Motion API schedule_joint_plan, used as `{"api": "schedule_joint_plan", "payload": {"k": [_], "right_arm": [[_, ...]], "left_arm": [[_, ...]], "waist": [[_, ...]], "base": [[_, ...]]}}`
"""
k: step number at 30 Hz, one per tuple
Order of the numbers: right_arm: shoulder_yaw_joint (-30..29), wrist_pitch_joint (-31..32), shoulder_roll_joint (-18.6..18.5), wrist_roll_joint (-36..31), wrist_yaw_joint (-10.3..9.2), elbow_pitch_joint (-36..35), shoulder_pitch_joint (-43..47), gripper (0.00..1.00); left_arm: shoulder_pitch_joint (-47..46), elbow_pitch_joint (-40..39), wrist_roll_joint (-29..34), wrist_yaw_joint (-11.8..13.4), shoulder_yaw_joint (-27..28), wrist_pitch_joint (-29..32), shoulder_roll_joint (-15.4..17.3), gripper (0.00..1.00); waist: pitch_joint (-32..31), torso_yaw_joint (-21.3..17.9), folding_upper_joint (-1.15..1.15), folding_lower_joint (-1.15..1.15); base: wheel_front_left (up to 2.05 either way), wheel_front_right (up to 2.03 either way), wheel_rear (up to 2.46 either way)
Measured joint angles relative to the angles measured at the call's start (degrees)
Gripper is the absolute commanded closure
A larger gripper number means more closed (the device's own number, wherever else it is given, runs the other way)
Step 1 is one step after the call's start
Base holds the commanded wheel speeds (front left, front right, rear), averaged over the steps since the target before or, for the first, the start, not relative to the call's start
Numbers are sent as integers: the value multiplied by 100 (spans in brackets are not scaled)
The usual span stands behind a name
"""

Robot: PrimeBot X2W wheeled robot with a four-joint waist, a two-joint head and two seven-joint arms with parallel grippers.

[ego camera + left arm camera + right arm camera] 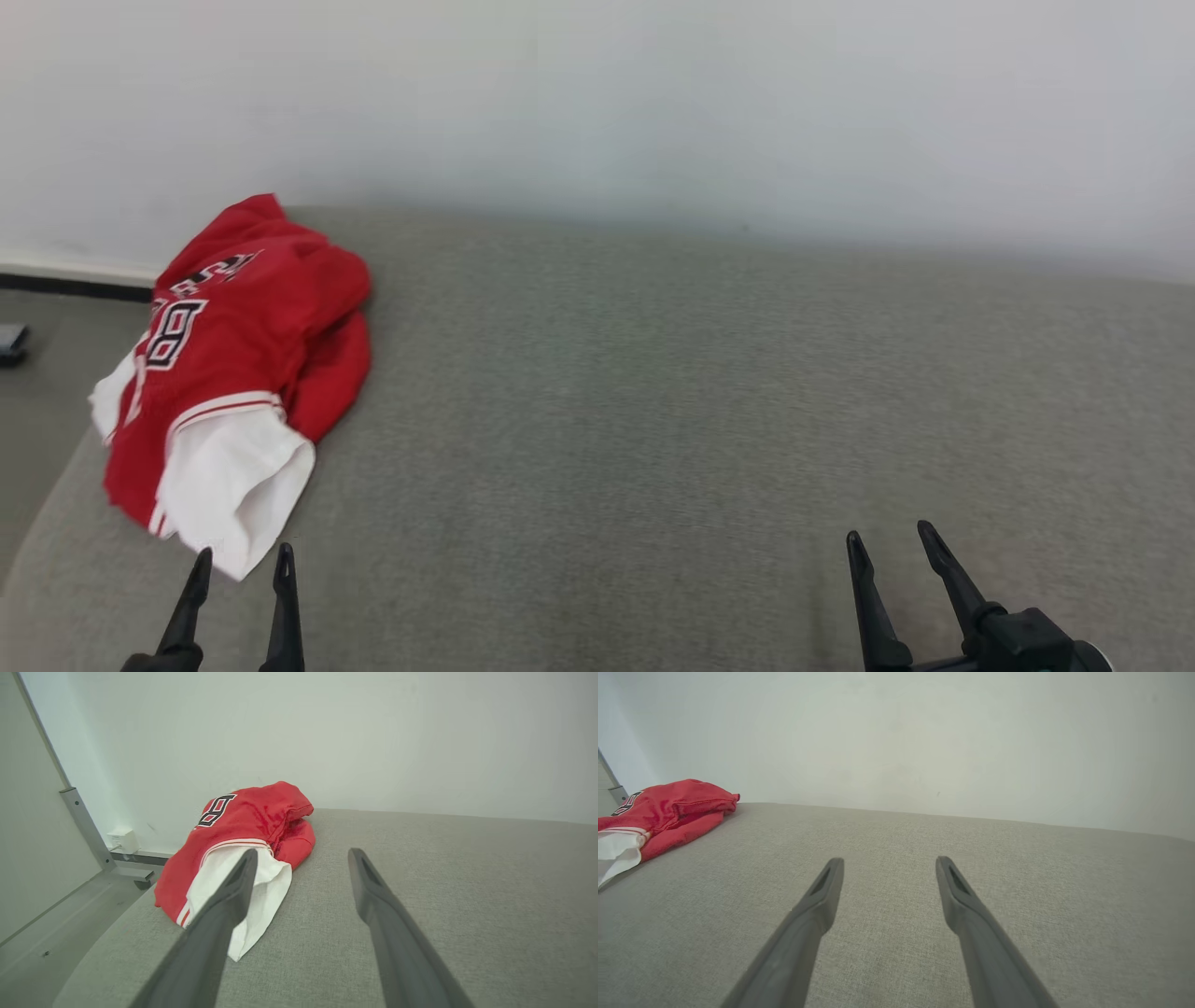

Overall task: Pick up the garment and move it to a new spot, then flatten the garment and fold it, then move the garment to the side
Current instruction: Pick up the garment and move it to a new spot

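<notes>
The garment [238, 364] is a red jersey with white sleeve ends and black-and-white lettering, lying crumpled at the far left of a grey upholstered surface [653, 392]. My left gripper [243, 554] stands open just in front of the white sleeve, nothing between its fingers. In the left wrist view the garment [243, 835] lies ahead and left of the left gripper [302, 856], whose left finger overlaps the white sleeve. My right gripper [887, 532] is open over bare fabric at the lower right. In the right wrist view the right gripper [888, 862] is open and the garment [668, 807] lies far left.
A pale wall [653, 112] rises behind the surface. The surface's rounded left edge [47, 504] drops to a grey floor [47, 373] with a small dark object [11, 343]. A metal post [86, 826] and a white wall box [122, 841] stand left.
</notes>
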Motion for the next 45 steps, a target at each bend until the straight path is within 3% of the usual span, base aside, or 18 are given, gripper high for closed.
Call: {"api": "schedule_joint_plan", "payload": {"k": [16, 23, 35, 45], "right_arm": [[80, 0, -1, -97, 1, 32, -5, 0], [220, 0, 2, -115, 1, 51, -45, 0], [252, 0, 1, -221, 1, 179, -258, 0], [152, 0, 3, -580, 1, 77, -683, 0]], "left_arm": [[68, 104, -38, 90, 314, 0, -46, 0], [174, 3, -37, 175, 439, 0, -91, 0], [47, 18, -135, 178, 617, 0, -141, 0], [-1689, 601, -497, -9, 587, -1, 371, 0]], "waist": [[51, 1486, 0, 0], [72, 1955, 0, 0], [344, 2092, 0, 1], [629, 1745, 1, 1]], "base": [[0, 0, 0], [0, 0, 0], [0, 0, 0], [0, 0, 0]]}}
